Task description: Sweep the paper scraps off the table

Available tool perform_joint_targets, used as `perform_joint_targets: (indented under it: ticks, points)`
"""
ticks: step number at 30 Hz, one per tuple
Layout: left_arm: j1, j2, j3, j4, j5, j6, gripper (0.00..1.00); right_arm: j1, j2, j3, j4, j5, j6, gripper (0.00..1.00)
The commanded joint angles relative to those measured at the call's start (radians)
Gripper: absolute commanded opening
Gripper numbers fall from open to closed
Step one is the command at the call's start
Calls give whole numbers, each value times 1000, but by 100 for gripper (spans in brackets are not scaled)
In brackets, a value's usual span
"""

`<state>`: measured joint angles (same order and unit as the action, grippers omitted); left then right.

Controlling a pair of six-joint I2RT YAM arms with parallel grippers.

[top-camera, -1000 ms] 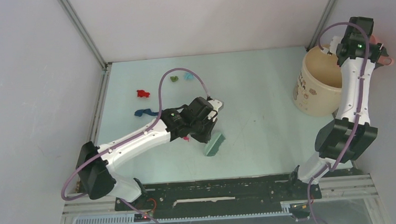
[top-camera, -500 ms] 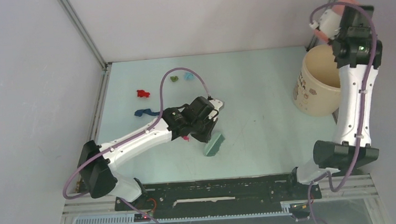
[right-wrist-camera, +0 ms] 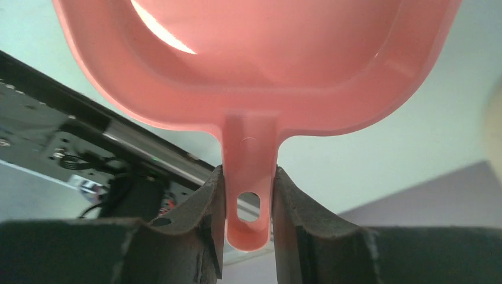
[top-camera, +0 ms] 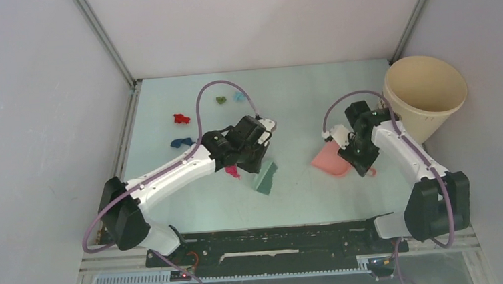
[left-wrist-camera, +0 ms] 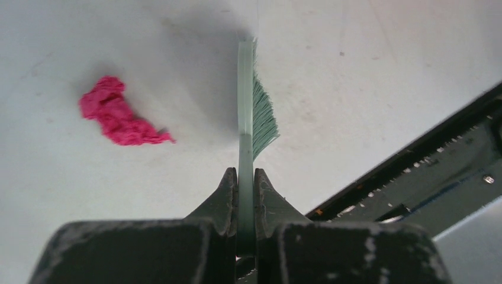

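The left tool [left-wrist-camera: 245, 177] is clenched on the thin back of the teal brush [left-wrist-camera: 256, 112]. A magenta scrap [left-wrist-camera: 118, 113] lies just left of the brush, apart from its bristles. Farther left of the brush and beyond it, the dark blue scrap [top-camera: 181, 143], red scrap [top-camera: 181, 119], green scrap [top-camera: 221, 100] and light blue scrap [top-camera: 239, 97] sit scattered on the tabletop [top-camera: 300, 105]. Right of the brush, the right tool [right-wrist-camera: 248, 177] grips the handle of the pink dustpan [right-wrist-camera: 254, 71]; no scrap shows in the part of it in view. By my reading, five scraps remain to sweep.
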<state>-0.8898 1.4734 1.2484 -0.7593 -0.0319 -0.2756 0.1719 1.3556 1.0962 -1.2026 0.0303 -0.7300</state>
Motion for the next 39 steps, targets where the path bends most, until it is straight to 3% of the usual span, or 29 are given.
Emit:
perform_joint_targets:
  ticks: [1,8,13,16,19,21,30,36,39]
  points:
    - [29,-4,63,-66,-176,51,0,28,-30,-52,73,-157,149,0]
    - [29,4,160,-181,-556,113,0,209,63,-118,154,-141,226,0]
    - [29,18,240,-268,-735,158,0,317,157,-118,213,-158,242,0]
    - [28,38,243,-279,-932,202,0,372,203,-119,230,-157,237,0]
    - [40,98,227,-244,-1160,263,0,423,230,-118,244,-175,232,0]
    - [64,178,245,-244,-1228,272,0,450,236,-118,253,-186,230,0]
    - [240,459,314,-264,-1174,245,0,491,169,-145,327,-201,239,24]
    - [279,422,278,-162,-1002,221,0,459,5,-239,381,-270,191,37]
    - [291,379,210,-54,-941,253,0,415,-110,-304,435,-304,147,77]
